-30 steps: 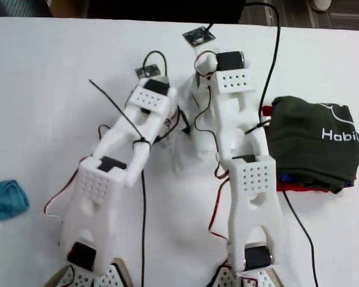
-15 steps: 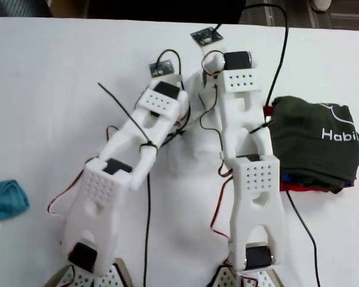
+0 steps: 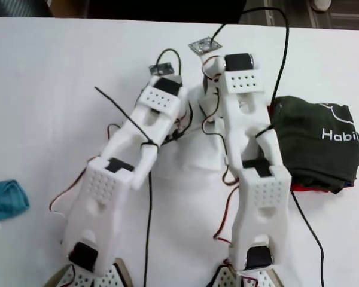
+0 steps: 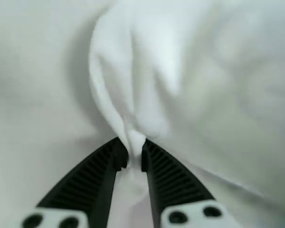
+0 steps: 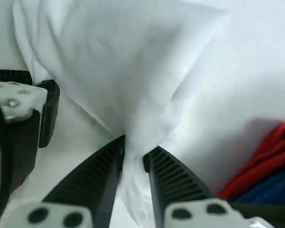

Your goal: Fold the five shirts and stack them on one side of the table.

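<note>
A white shirt (image 3: pixel 188 154) lies bunched on the white table between my two arms. My left gripper (image 4: pixel 134 156) is shut on a pinched fold of this white shirt (image 4: pixel 180 71). My right gripper (image 5: pixel 134 156) is shut on another fold of the white shirt (image 5: pixel 123 61), with the left arm's gripper (image 5: pixel 23 118) close beside it. At the right of the table sits a stack of folded shirts with a dark green one (image 3: pixel 314 143) on top. Its red shirt (image 5: pixel 270 152) and blue shirt (image 5: pixel 275 187) lie near my right gripper.
A crumpled teal shirt (image 3: pixel 5 200) lies at the table's left edge. Black and red cables (image 3: pixel 148 215) run along both arms and over the table. The table's upper-left part is bare white surface.
Both arms have shifted a little to the right, carrying the white shirt along. The stack and the teal shirt have not moved.
</note>
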